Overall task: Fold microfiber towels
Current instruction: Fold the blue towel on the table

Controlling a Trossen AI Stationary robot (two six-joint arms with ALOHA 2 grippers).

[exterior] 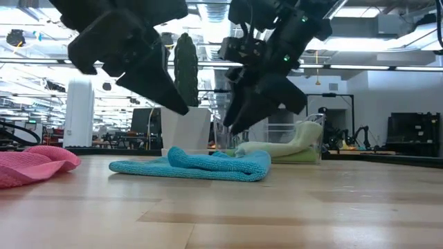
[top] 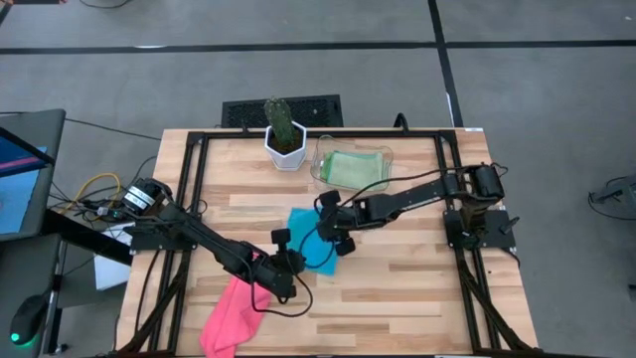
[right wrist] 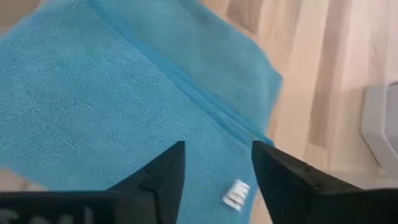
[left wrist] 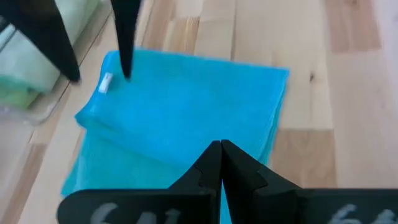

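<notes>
The turquoise blue towel (top: 310,239) lies folded over on the table's middle, an upper layer on a lower one, with a white label (right wrist: 236,194) at one corner. My left gripper (left wrist: 221,149) is shut and hangs just above the towel's near edge (exterior: 181,107). My right gripper (right wrist: 217,146) stands open above the towel's far side, clear of it (exterior: 232,126). A pink towel (top: 231,316) lies crumpled at the near left. A light green towel (top: 350,169) rests folded in the clear tray (top: 386,157).
A cactus in a white pot (top: 285,139) stands at the far edge, left of the clear tray. Bare wood (top: 417,288) lies toward the near right. Black frame rails (top: 194,189) run along the table's sides.
</notes>
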